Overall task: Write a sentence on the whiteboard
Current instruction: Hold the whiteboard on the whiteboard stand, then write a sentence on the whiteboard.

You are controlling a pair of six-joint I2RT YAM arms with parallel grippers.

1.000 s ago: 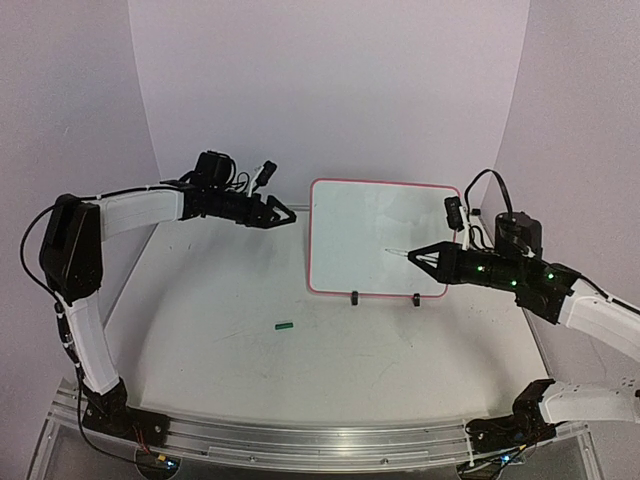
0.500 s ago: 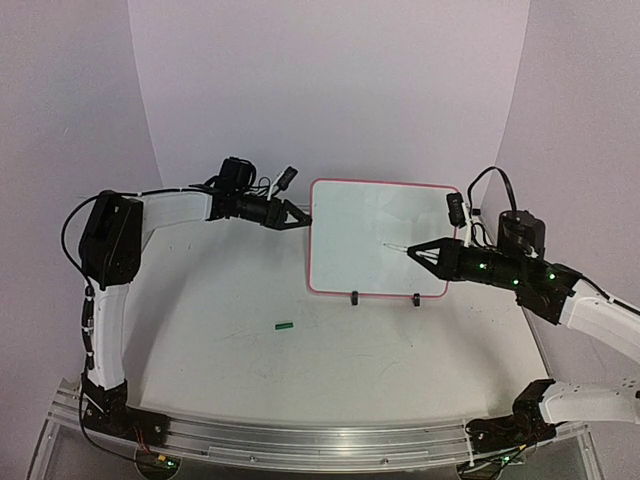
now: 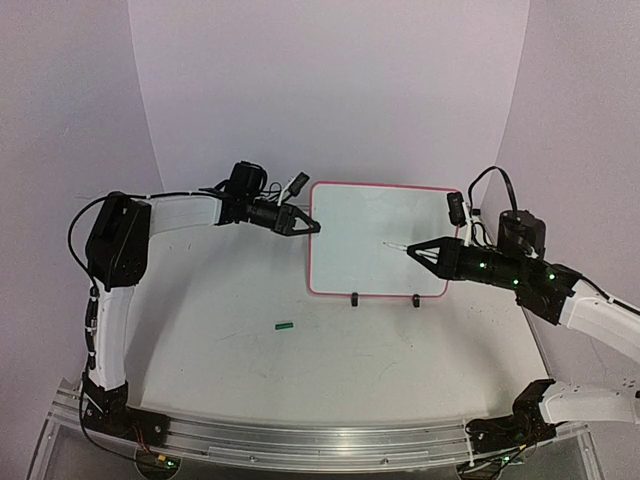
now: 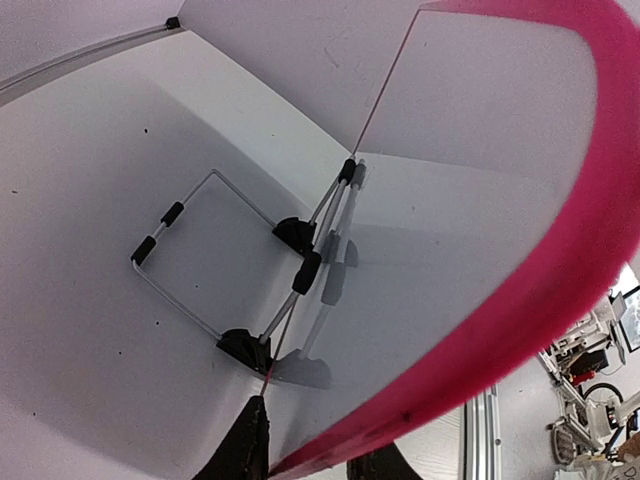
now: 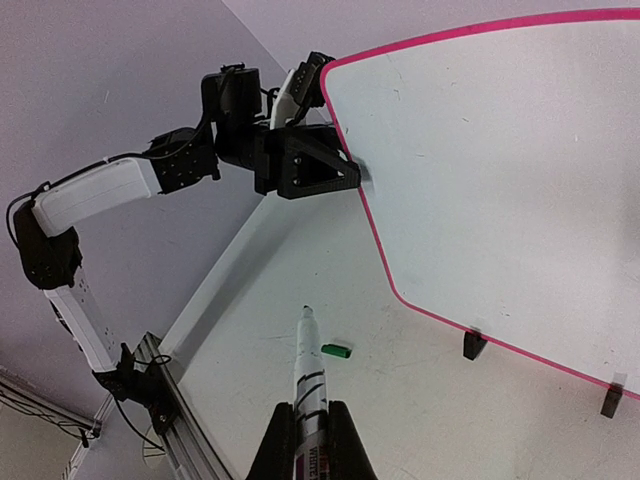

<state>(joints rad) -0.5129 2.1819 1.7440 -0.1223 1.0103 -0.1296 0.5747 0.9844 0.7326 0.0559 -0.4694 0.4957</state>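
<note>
The whiteboard (image 3: 372, 215) stands upright on two black feet at the back centre, white with a red-pink rim. Its face is blank, so the sentence is not in view. My left gripper (image 3: 312, 227) reaches in from the left and is shut on the board's left edge. In the left wrist view the rim (image 4: 560, 270) runs between the two dark fingers of the left gripper (image 4: 315, 440). My right gripper (image 3: 415, 253) hovers in front of the board's right half, shut on an uncapped white marker (image 3: 397, 248). The marker (image 5: 308, 365) points forward from the right gripper (image 5: 310, 425), its tip just off the board.
A small green marker cap (image 3: 284, 325) lies on the table in front of the board, to its left; the right wrist view has the cap (image 5: 336, 350) too. A wire stand (image 4: 190, 260) props the board from behind. White walls enclose the table on three sides.
My left arm has swung right to the board's left edge and its jaws have closed on the rim. The right arm and marker have held still.
</note>
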